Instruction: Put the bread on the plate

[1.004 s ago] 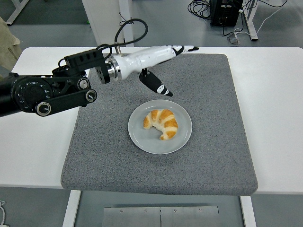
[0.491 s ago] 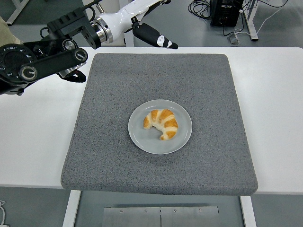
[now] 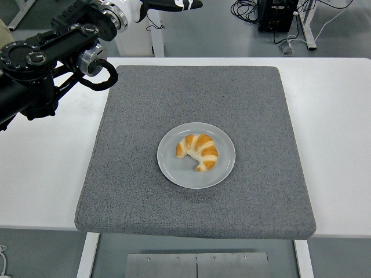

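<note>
A golden croissant (image 3: 198,150) lies on a round grey plate (image 3: 171,168) in the middle of the grey mat (image 3: 197,104). My left arm comes in from the upper left. Its hand (image 3: 168,4) is raised at the top edge of the picture, far back and left of the plate, mostly cut off. What shows of its fingers is stretched out and holds nothing. The right arm is out of view.
The grey mat lies on a white table (image 3: 336,116). Behind the table are a white post (image 3: 130,35), a black box with cables (image 3: 278,14) and a desk leg on the floor.
My left hand has risen and pulled back to the upper left, from just above the plate's far side to the picture's top edge. The croissant and plate have not moved.
</note>
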